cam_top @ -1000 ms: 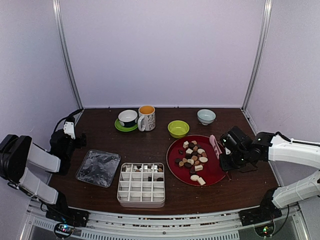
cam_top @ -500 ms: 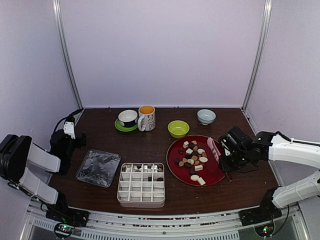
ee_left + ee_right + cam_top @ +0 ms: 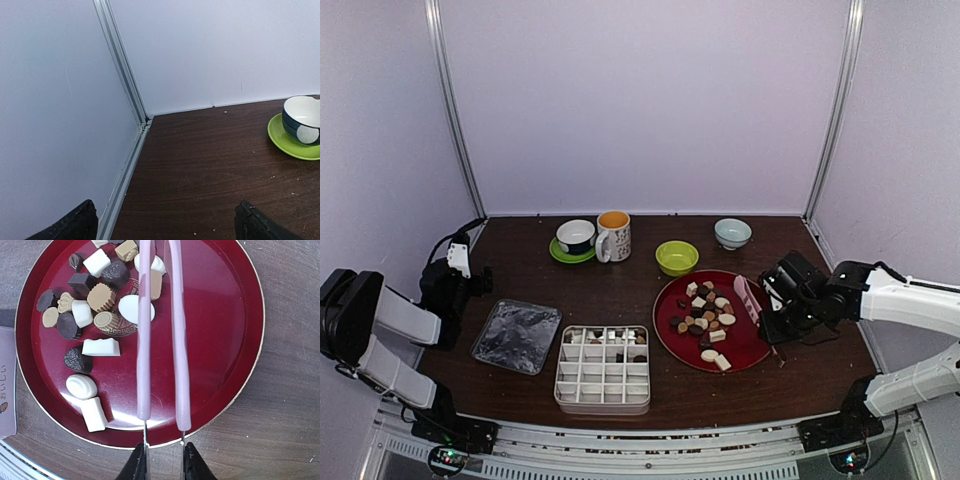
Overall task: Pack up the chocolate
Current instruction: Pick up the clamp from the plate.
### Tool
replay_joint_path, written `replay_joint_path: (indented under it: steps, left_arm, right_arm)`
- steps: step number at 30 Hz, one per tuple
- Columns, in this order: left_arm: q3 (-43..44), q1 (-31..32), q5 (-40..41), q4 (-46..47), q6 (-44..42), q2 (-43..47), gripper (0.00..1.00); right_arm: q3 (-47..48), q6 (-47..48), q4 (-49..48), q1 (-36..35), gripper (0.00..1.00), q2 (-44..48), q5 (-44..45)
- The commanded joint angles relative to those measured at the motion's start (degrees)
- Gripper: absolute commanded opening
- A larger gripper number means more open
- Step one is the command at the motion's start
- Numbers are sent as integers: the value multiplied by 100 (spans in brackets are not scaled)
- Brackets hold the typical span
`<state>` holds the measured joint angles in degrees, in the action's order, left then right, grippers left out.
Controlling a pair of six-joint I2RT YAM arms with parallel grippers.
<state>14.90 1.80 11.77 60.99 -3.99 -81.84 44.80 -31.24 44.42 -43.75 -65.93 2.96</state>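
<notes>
The chocolate (image 3: 705, 315) lies as many small dark, tan and white pieces on the left half of a red plate (image 3: 665, 340). In the right wrist view the pieces (image 3: 102, 297) sit left of the pink tongs (image 3: 177, 340). My right gripper (image 3: 164, 460) is shut on the tongs' handle end at the plate's rim (image 3: 245, 340), with the tong arms slightly apart over the plate. In the top view my right gripper (image 3: 775, 320) is at the plate's right edge. A white compartment box (image 3: 604, 368) holds a few pieces in its back row. My left gripper (image 3: 165, 225) is open and empty by the left wall.
A clear plastic lid (image 3: 517, 335) lies left of the box. At the back stand a cup on a green saucer (image 3: 576, 238), a mug (image 3: 613, 235), a green bowl (image 3: 677, 257) and a pale bowl (image 3: 732, 233). The cup (image 3: 302, 120) also shows in the left wrist view.
My right gripper and the tongs have shifted very slightly over the plate's right side. The left arm has not moved.
</notes>
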Motion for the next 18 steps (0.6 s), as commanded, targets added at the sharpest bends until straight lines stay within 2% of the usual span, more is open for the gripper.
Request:
replay_joint_path:
  steps: [1, 18]
  left_arm:
    - [97, -49, 27, 158, 4, 7, 98]
    - [92, -54, 32, 155, 3, 9, 98]
  right_arm:
    - [74, -19, 70, -36, 24, 137, -15]
    - [1, -5, 434, -33, 25, 248, -310]
